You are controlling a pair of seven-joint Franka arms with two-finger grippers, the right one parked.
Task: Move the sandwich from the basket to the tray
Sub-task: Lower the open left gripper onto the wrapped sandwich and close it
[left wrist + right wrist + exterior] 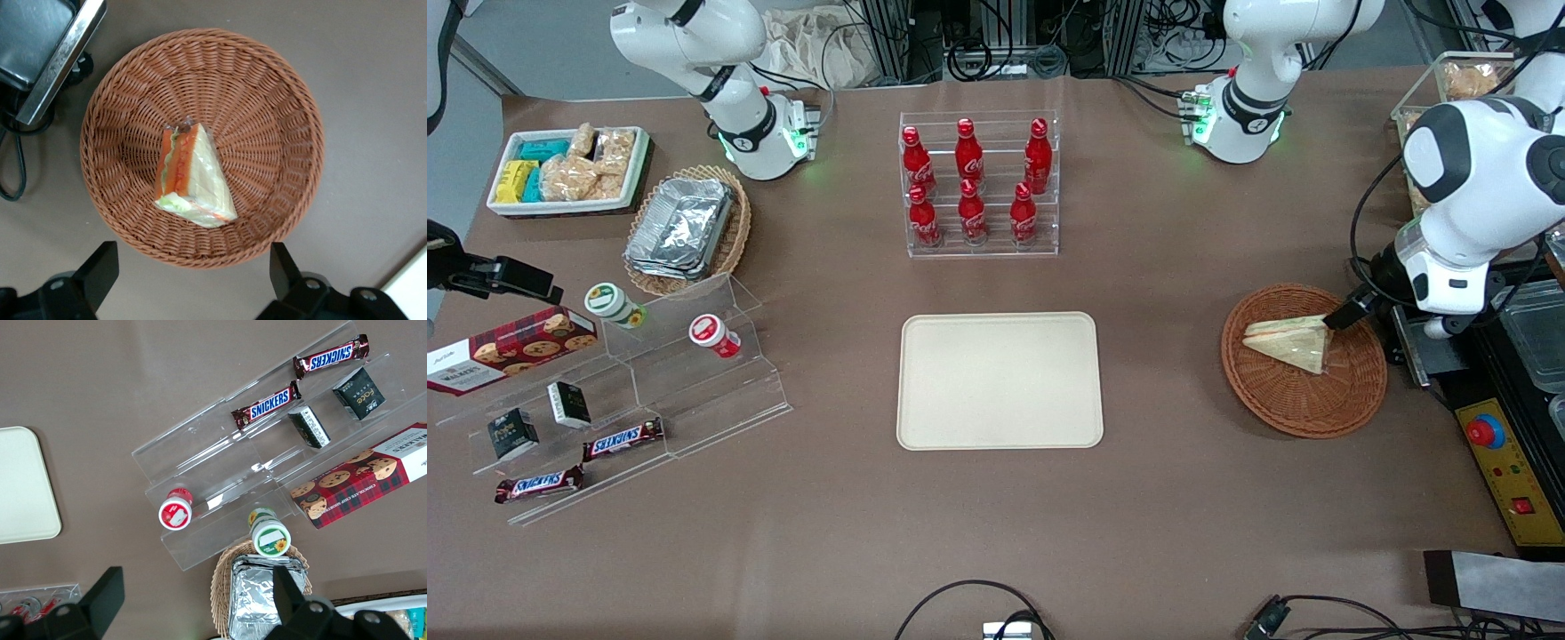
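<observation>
The sandwich (1291,342) (191,177), a clear-wrapped wedge of white bread with orange and green filling, lies in the round reddish-brown wicker basket (1303,404) (267,93) toward the working arm's end of the table. My gripper (1352,313) (191,270) hangs above the basket's rim at the working arm's edge, open, its black fingers (100,267) wide apart with nothing between them and clear of the sandwich. The cream-beige tray (1000,380) lies bare at the middle of the table, apart from the basket.
A clear rack of red cola bottles (978,182) stands farther from the front camera than the tray. A control box with a red button (1498,453) and dark metal equipment (40,47) sit beside the basket. Clear steps with snacks (614,391) lie toward the parked arm's end.
</observation>
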